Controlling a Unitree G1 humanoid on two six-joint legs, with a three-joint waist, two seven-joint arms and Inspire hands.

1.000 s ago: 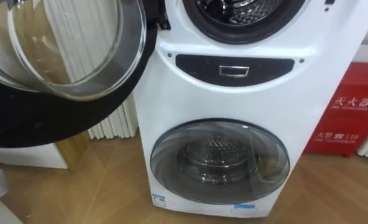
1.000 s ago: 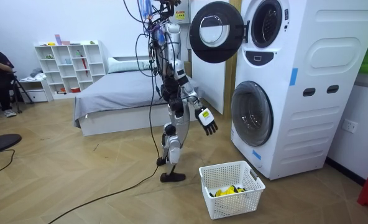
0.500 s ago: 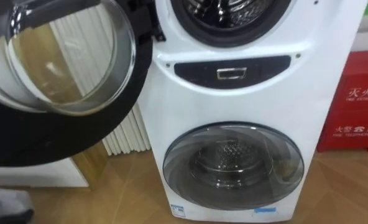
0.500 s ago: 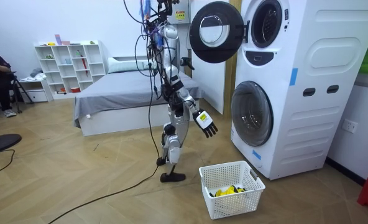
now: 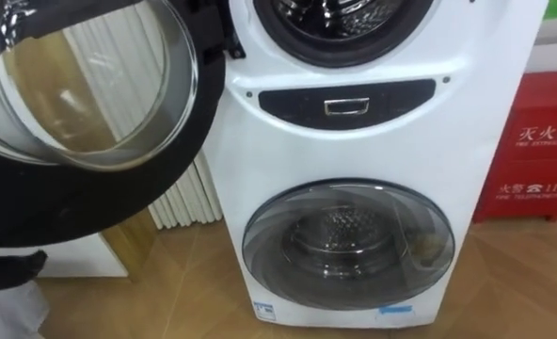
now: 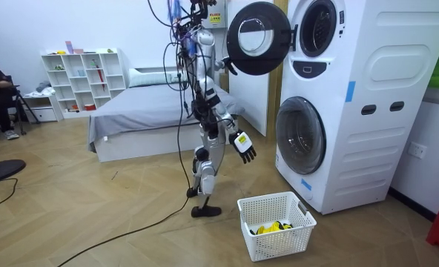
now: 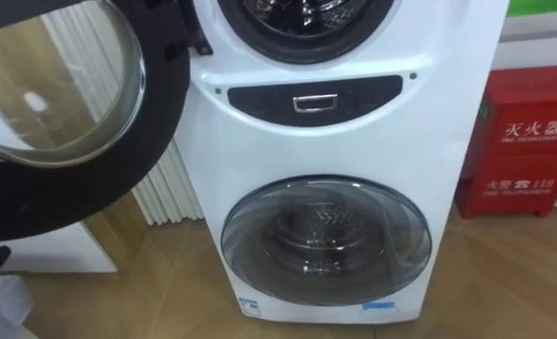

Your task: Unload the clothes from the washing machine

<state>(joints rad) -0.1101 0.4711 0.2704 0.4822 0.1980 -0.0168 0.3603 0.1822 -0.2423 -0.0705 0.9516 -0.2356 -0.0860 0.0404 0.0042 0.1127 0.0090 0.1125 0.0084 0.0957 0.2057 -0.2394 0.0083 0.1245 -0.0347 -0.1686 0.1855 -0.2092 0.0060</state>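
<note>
Wooden floor [image 6: 93,222] bearing white plastic basket [image 6: 286,241] beside white stacked washing machine [image 5: 373,141]; right hand [image 6: 243,145] dangling, fingers loosely spread; left hand [image 6: 225,67] raised, fingers unreadable.

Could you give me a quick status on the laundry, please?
Right hand open, hanging low; left hand beneath the open upper door. Upper drum ahead, contents hard to tell. Laundry basket on floor by the lower door.

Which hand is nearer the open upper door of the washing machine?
Left. The left hand is up beside the rim of the open upper door; the right hand hangs low by the robot's thigh, well below that door.
</note>
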